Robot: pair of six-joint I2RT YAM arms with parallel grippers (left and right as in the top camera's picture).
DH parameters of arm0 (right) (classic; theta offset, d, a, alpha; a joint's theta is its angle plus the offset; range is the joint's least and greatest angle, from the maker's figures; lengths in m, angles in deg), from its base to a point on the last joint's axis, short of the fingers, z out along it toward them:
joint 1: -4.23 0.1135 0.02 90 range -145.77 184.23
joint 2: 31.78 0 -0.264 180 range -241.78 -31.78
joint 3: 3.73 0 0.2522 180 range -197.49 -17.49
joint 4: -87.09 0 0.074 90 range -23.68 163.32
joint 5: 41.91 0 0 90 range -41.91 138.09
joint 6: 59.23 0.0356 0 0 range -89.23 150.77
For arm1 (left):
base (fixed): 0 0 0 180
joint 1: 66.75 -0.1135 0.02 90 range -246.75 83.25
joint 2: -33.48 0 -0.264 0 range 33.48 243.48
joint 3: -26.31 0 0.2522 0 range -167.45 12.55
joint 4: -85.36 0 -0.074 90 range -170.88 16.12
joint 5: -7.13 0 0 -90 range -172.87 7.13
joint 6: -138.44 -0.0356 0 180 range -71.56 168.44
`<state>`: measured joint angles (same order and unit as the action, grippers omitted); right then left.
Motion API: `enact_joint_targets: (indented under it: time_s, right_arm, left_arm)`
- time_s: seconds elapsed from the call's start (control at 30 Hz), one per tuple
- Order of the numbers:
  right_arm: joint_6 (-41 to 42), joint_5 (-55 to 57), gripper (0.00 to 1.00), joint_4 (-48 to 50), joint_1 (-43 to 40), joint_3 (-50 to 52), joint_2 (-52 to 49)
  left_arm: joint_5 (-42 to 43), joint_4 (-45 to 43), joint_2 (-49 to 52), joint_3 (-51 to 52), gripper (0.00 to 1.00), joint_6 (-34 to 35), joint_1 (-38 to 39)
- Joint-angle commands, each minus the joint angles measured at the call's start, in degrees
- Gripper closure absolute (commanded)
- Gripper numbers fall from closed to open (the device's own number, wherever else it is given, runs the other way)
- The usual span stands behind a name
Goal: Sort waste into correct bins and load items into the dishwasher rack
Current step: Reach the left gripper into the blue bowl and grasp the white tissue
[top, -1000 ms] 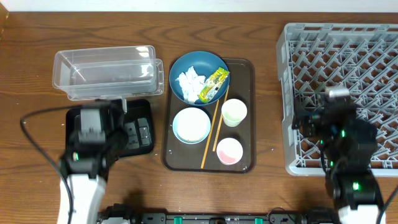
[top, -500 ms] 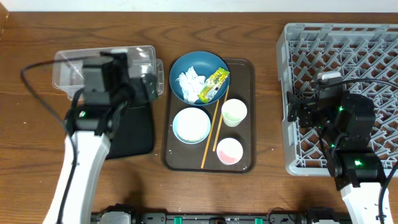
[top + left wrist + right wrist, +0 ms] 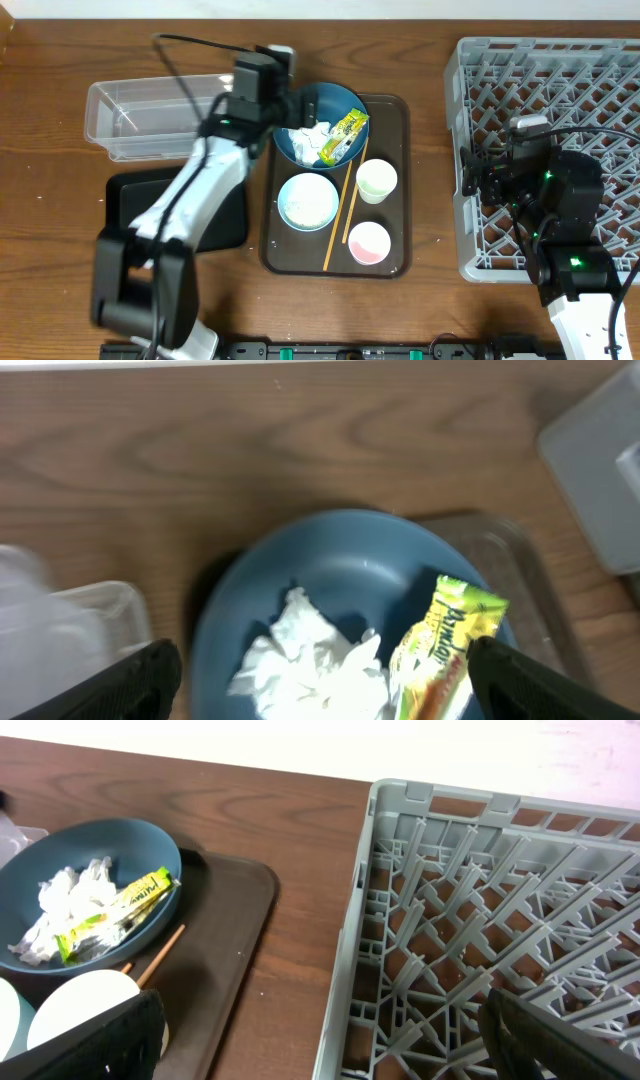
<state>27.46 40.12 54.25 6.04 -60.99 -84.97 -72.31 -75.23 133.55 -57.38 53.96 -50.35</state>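
Observation:
The large blue bowl (image 3: pixel 335 108) sits at the back of the brown tray and holds crumpled white paper (image 3: pixel 308 132) and the yellow-green wrapper (image 3: pixel 346 134). My left gripper (image 3: pixel 320 685) is open, its fingers straddling the bowl (image 3: pixel 340 575) above the paper (image 3: pixel 310 665) and wrapper (image 3: pixel 445 640). The white-and-blue bowl (image 3: pixel 308 201), green cup (image 3: pixel 376 181), pink cup (image 3: pixel 369 243) and chopsticks (image 3: pixel 345 210) lie on the tray. The clear tub (image 3: pixel 150 118) and black tray (image 3: pixel 225 215) are at the left. My right gripper (image 3: pixel 320 1040) is open over the left rim of the grey rack (image 3: pixel 560 110).
The brown serving tray (image 3: pixel 395 110) lies mid-table. The rack's left wall (image 3: pixel 350 960) stands next to the tray's right edge (image 3: pixel 255 920). Bare wooden table shows between them and along the front.
My left arm has swung from over the clear tub to the right, its gripper now above the blue bowl. The right arm has stayed put.

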Motion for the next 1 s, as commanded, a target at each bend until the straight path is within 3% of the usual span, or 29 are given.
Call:
enact_joint_targets:
  time_s: [0.0, 0.4, 0.7, 0.87, 0.97]
  right_arm:
    - [0.8, -0.5, 0.01, 0.0, 0.5, -1.4, 0.0]
    - [0.8, -0.5, 0.01, -0.2, 0.5, -1.4, 0.0]
    - [0.8, -0.5, 0.01, -0.2, 0.5, -1.4, 0.0]
    - [0.7, -0.5, 0.01, -0.2, 0.5, -1.4, 0.0]
    - [0.7, -0.5, 0.01, -0.2, 0.5, -1.4, 0.0]
  left_arm:
    - [-1.0, -1.8, 4.5, -1.0, 0.07, -0.9, 2.1]
    - [-1.2, -4.7, 14.3, -1.0, 0.26, -0.9, 4.1]
    - [-1.2, -3.1, 15.6, -1.0, 0.6, -0.9, 4.2]
    - [-1.2, -3.0, 14.5, -1.0, 0.93, -0.9, 4.2]
    - [-1.4, -3.2, 11.8, -1.0, 0.94, -0.9, 3.6]
